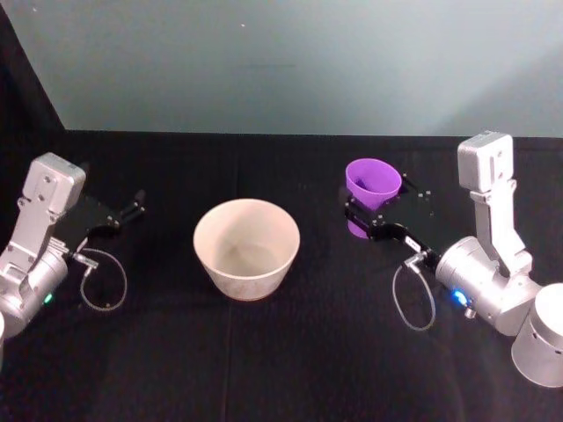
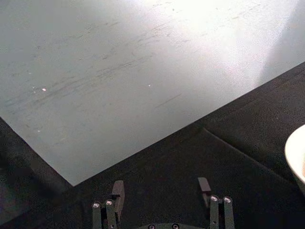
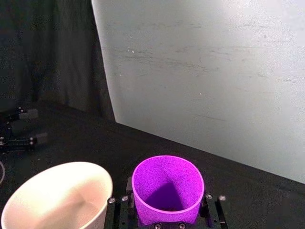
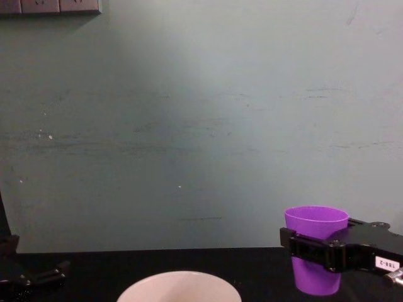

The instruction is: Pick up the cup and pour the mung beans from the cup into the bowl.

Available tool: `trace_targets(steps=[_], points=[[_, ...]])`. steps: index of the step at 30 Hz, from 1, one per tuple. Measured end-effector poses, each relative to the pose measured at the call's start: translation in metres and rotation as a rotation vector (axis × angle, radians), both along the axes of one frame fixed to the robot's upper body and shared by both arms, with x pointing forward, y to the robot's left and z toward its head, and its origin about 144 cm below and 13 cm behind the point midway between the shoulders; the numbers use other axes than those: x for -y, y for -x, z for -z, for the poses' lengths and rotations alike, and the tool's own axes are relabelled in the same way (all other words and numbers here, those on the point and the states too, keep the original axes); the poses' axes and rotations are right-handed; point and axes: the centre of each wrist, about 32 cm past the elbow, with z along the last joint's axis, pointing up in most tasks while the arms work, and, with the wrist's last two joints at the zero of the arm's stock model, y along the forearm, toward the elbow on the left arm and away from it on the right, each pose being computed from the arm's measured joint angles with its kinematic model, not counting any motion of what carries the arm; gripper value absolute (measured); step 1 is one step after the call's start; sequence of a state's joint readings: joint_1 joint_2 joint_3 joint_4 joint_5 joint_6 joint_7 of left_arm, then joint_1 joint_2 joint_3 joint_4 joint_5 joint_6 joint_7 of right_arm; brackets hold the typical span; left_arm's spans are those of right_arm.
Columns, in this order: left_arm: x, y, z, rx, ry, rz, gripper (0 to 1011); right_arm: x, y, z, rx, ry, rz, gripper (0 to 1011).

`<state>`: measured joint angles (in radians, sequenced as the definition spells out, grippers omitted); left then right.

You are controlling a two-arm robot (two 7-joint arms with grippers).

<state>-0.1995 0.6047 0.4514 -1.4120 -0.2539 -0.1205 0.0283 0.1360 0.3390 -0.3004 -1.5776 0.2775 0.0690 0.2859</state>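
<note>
The purple cup (image 1: 370, 176) is held upright above the right of the black table, with my right gripper (image 1: 376, 197) shut around its middle. From the right wrist the cup (image 3: 167, 183) sits between the black fingers (image 3: 127, 187); its bottom is in shadow and the mung beans are hidden there. In the chest view the cup (image 4: 315, 221) is clamped by my right gripper (image 4: 315, 246); its base is clear of the table. The pale bowl (image 1: 246, 274) sits at the table's centre, left of the cup, empty. My left gripper (image 1: 136, 204) rests open at the far left.
The table (image 1: 290, 369) is covered in black cloth and ends at a pale grey wall (image 1: 290, 61) behind. A loose cable loop (image 1: 104, 280) hangs by the left wrist and another (image 1: 413, 299) by the right wrist.
</note>
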Motion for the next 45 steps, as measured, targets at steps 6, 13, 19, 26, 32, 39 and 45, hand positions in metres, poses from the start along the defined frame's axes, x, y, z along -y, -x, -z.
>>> trace_targets(steps=[6,13,19,26,32,39,45], points=[[0.0,0.0,0.0,0.0,0.0,0.0,1000,0.0001,0.0002,0.0002,0.002,0.002,-0.001,724],[0.0,0.0,0.0,0.0,0.0,0.0,1000,0.0,0.0003,0.0001,0.004,0.003,-0.002,724],[0.0,0.0,0.0,0.0,0.0,0.0,1000,0.0,0.0003,0.0001,0.005,0.003,-0.003,726],[0.0,0.0,0.0,0.0,0.0,0.0,1000,0.0,0.0004,0.0002,0.006,0.004,-0.003,724],[0.0,0.0,0.0,0.0,0.0,0.0,1000,0.0001,0.0004,0.0001,0.007,0.005,-0.003,724],[0.0,0.0,0.0,0.0,0.0,0.0,1000,0.0001,0.0004,0.0002,0.007,0.005,-0.003,724],[0.0,0.0,0.0,0.0,0.0,0.0,1000,0.0001,0.0004,0.0002,0.007,0.005,-0.003,724]])
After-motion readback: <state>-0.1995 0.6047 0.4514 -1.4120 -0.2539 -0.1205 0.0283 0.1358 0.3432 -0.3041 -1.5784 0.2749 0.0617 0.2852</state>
